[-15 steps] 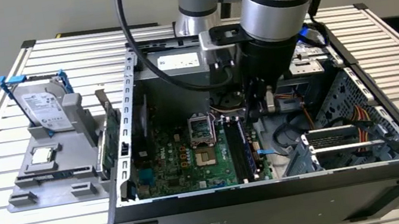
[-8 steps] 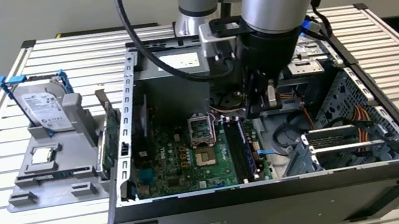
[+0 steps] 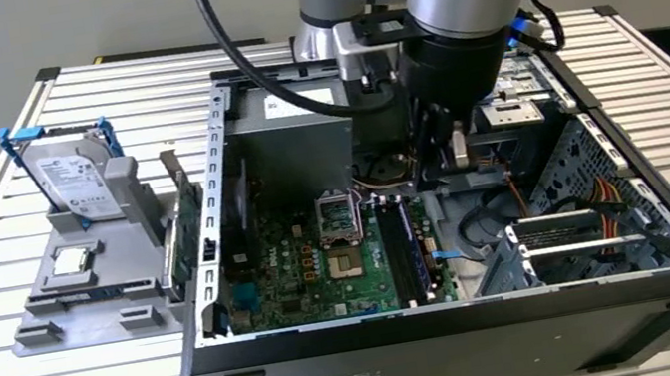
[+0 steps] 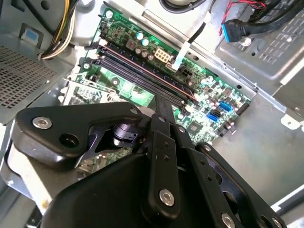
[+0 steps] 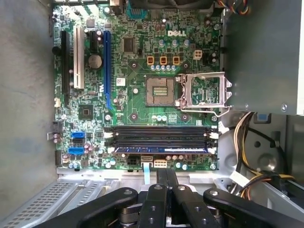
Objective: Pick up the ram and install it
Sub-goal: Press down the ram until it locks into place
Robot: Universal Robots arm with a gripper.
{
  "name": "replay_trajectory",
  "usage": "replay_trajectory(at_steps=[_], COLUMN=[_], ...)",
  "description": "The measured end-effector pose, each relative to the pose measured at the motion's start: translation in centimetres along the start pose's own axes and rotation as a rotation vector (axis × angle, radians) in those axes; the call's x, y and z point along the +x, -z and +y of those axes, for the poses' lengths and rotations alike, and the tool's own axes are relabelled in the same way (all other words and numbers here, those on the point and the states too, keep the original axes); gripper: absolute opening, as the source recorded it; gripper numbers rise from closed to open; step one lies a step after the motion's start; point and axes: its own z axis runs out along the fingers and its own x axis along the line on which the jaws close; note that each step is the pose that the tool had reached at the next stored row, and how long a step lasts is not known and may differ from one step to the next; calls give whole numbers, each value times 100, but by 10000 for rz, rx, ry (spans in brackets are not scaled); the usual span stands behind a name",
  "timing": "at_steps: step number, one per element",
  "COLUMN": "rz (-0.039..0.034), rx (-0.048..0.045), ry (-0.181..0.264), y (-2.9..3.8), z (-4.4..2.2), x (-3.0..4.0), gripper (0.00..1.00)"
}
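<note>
One ram, a long blue-green stick with black chips, sits in a memory slot of the green motherboard inside the open computer case; in the first wrist view this ram lies in the slot nearest the camera, between white clips. Another thin dark-green stick stands on edge in the grey fixture beside the case. My gripper hangs over the case's inside, above the board. In both wrist views the gripper has its black fingers pressed together with nothing between them, above the memory slots.
The grey fixture on the exterior view's left holds a silver hard drive with a blue handle and a small square chip. The open processor socket, case walls, a drive cage and cable bundles surround the board.
</note>
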Motion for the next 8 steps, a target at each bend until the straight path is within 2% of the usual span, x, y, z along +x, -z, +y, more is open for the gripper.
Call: replay_trajectory(at_steps=[8], rz=[-1], rx=[1], ry=[0], y=[119], z=[1], x=[2], gripper=[0])
